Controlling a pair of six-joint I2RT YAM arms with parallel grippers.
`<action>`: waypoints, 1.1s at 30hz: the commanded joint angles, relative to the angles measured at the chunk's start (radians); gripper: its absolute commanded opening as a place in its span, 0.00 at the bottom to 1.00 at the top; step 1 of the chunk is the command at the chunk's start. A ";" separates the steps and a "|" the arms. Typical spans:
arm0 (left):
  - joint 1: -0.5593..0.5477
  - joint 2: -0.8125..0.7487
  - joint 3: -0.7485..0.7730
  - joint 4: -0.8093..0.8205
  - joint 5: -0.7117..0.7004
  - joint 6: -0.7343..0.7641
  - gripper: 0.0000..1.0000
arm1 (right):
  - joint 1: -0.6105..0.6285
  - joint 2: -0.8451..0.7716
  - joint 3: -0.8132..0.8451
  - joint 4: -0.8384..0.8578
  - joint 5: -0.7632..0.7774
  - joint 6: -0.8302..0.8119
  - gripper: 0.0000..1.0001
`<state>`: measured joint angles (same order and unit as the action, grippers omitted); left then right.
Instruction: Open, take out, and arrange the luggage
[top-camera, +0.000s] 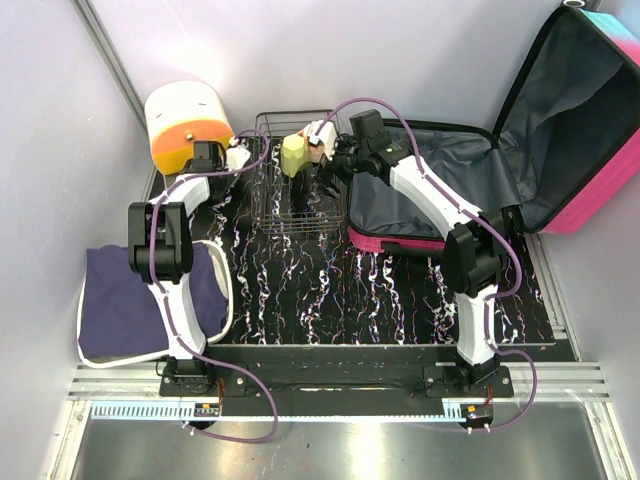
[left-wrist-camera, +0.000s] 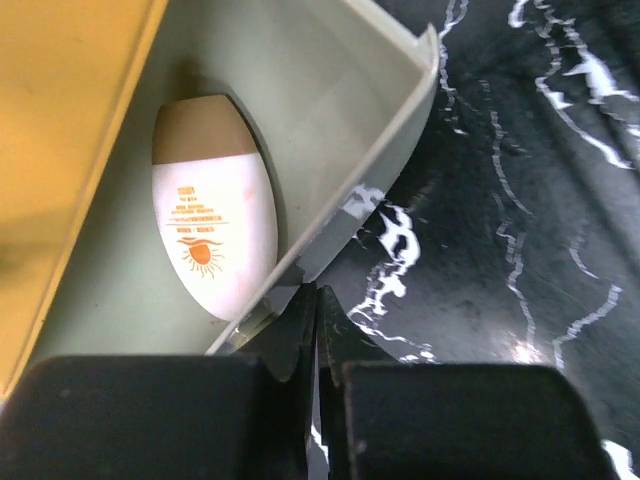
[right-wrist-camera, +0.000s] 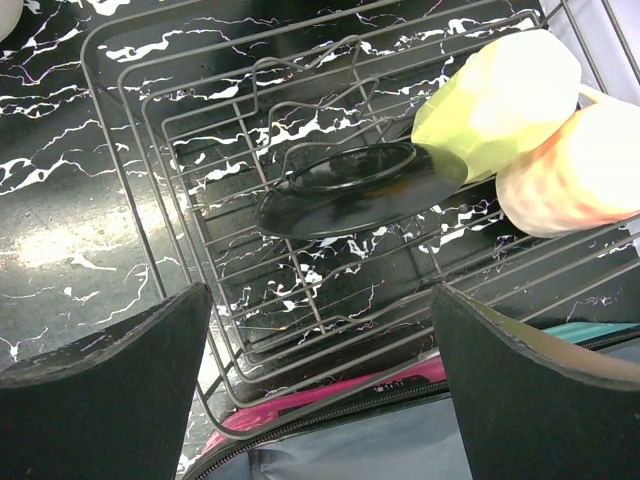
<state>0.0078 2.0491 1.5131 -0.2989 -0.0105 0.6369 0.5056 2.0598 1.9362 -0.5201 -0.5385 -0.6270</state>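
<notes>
Lid of the luggage (top-camera: 570, 110) cropped by the right frame edge; bottle (left-wrist-camera: 212, 235) label text too small to read; orange box front (left-wrist-camera: 60, 150) blurred.

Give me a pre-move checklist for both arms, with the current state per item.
1. Luggage lid open: ok.
2. Luggage emptied: cannot tell, the right arm hides part of the lining.
3. Left gripper shut at the drawer rim: ok. Whether it actually pinches the rim: cannot tell.
4. White bottle lying inside the drawer, clear of the fingers: ok.
5. Right gripper open and empty above the wire rack: ok.
</notes>
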 joint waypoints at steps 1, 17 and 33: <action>0.017 0.016 0.016 0.246 -0.108 0.150 0.01 | -0.012 -0.055 0.006 0.028 0.017 0.009 0.99; 0.023 0.174 0.163 0.411 -0.120 0.291 0.02 | -0.035 -0.036 0.024 0.034 0.034 0.007 1.00; -0.098 -0.358 0.008 0.150 -0.094 0.051 0.99 | -0.177 -0.263 -0.284 0.510 0.176 0.145 1.00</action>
<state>-0.0788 1.8374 1.4689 -0.0895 -0.1013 0.8036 0.3634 1.9583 1.7737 -0.3138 -0.4587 -0.5480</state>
